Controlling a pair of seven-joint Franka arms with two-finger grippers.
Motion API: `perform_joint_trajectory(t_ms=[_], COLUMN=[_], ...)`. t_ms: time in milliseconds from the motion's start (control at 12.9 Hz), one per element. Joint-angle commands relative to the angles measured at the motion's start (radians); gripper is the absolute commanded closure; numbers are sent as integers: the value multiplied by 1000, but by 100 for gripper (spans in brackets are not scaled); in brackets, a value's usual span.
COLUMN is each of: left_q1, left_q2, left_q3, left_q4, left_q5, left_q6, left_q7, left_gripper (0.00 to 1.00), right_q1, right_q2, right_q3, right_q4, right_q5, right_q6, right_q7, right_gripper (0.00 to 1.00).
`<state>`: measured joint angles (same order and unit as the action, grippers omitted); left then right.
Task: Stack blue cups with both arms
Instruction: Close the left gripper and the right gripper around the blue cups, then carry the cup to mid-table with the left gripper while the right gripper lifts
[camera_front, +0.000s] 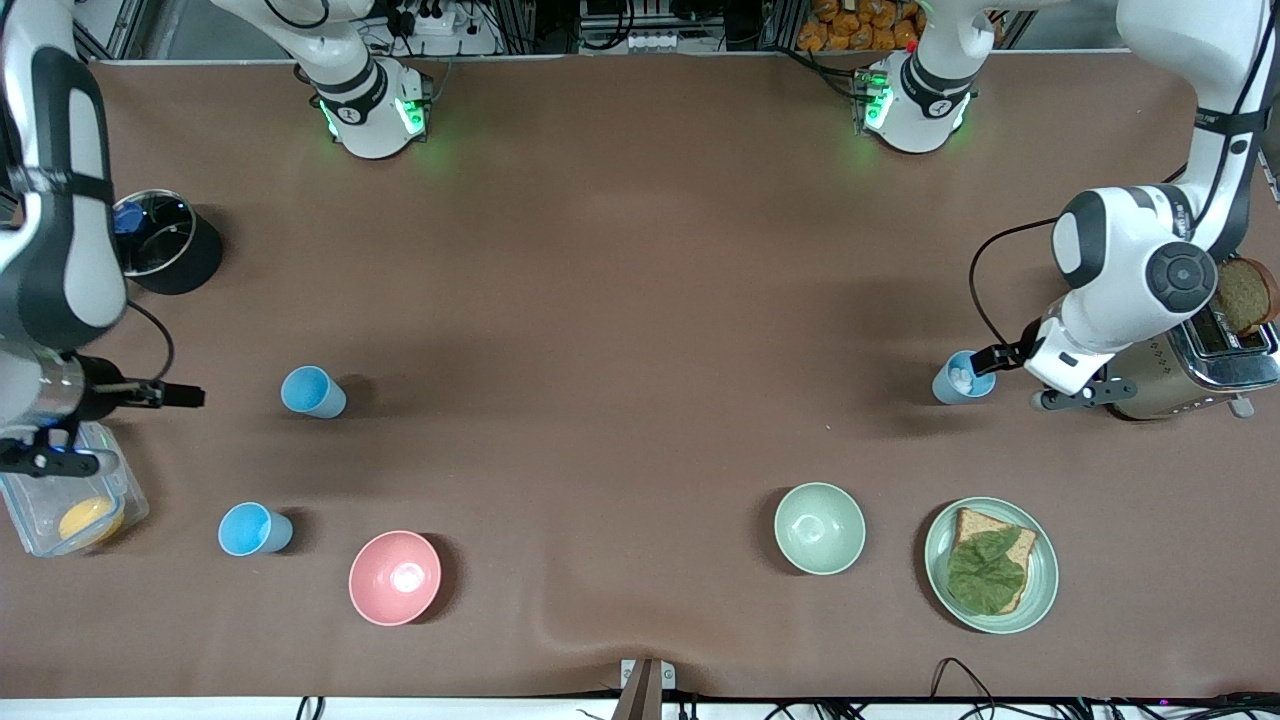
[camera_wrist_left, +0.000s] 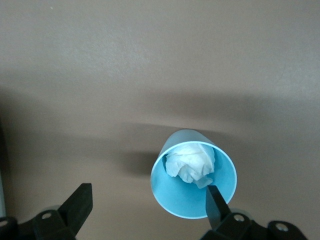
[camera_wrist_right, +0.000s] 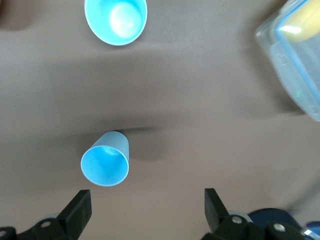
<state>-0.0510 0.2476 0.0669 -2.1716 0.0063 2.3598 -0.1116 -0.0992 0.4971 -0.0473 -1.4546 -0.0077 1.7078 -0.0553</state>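
Note:
Three blue cups stand upright on the brown table. One (camera_front: 313, 391) is toward the right arm's end, and it shows in the right wrist view (camera_wrist_right: 105, 162). A second (camera_front: 255, 529) is nearer the front camera, also in that wrist view (camera_wrist_right: 116, 20). The third, duller cup (camera_front: 963, 378) holds crumpled white paper, seen in the left wrist view (camera_wrist_left: 194, 180). My left gripper (camera_front: 988, 358) is open at this cup's rim (camera_wrist_left: 147, 207); one finger (camera_wrist_left: 216, 204) overlaps the cup's mouth. My right gripper (camera_front: 185, 397) is open and empty well above the table, still short of the first cup (camera_wrist_right: 147, 210).
A pink bowl (camera_front: 394, 577), a pale green bowl (camera_front: 819, 527) and a green plate (camera_front: 1042, 570) with bread and lettuce sit near the front edge. A toaster (camera_front: 1200, 365) stands under the left arm. A black pot (camera_front: 165, 245) and a clear plastic box (camera_front: 70, 505) are by the right arm.

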Motion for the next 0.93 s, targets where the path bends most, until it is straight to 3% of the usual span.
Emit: perform_joint_trajectory(t_ms=[0, 233, 311, 388, 466, 621, 854], left_q1=[8, 10, 8, 7, 2, -1, -3], left_q2=[28, 73, 82, 87, 91, 105, 96], left_q3=[-9, -9, -9, -9, -10, -15, -25], left_q4=[-5, -5, -2, -2, -1, 9, 15], left_q5=[-28, -29, -28, -29, -29, -28, -29], left_q6=[35, 68, 78, 82, 91, 93, 92], left_q7=[27, 29, 29, 27, 27, 27, 27], left_gripper=[18, 29, 52, 82, 100, 100, 100], right_q1=[-33, -28, -18, -13, -13, -7, -7], right_q2=[105, 161, 159, 159, 161, 159, 155], right_q3=[14, 15, 21, 21, 23, 23, 23], right_q4=[17, -18, -56, -85, -127, -193, -198], right_q5=[79, 86, 89, 97, 97, 97, 98], right_q6=[6, 9, 18, 47, 109, 189, 181], right_q7=[-9, -12, -12, -12, -12, -12, -12], right_gripper=[0, 0, 0, 0, 0, 0, 0])
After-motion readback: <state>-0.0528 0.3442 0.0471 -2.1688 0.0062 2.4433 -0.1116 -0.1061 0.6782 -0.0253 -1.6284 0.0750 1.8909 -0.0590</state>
